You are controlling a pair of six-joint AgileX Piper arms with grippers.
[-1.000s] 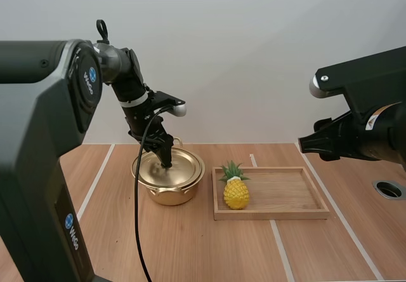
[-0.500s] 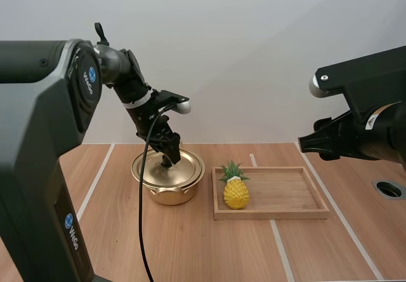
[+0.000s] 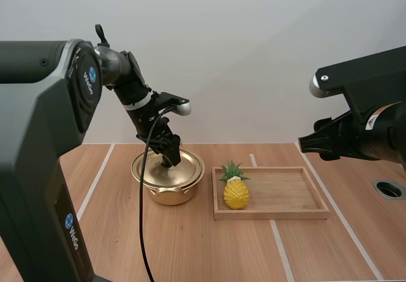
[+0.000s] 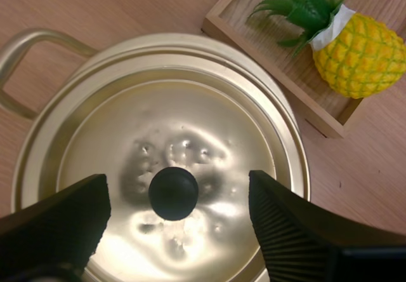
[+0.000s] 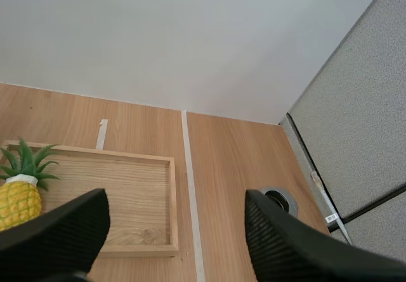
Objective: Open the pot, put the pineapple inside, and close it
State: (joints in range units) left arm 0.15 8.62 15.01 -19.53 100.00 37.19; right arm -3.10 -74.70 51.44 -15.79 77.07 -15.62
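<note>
A gold pot (image 3: 168, 179) with its lid (image 4: 165, 161) on stands left of a wooden tray (image 3: 285, 193). The lid's black knob (image 4: 173, 193) lies between the spread fingers of my left gripper (image 4: 177, 221), which hovers open just above the lid (image 3: 170, 161) without touching the knob. A yellow pineapple (image 3: 235, 190) with green leaves lies on its side at the tray's left end, close beside the pot (image 4: 358, 50). My right gripper (image 5: 174, 244) is open, held high over the table's right side, above the tray's right end (image 5: 146, 199); the pineapple (image 5: 18, 196) is off to its side.
White tape lines (image 3: 279, 244) cross the wooden table. A round grommet hole (image 3: 388, 189) (image 5: 279, 199) sits at the table's far right, also seen past the tray. Pot handles stick out at the front and back.
My left gripper has shifted a little right, its wrist tilting. The pot, pineapple and right arm have stayed put.
</note>
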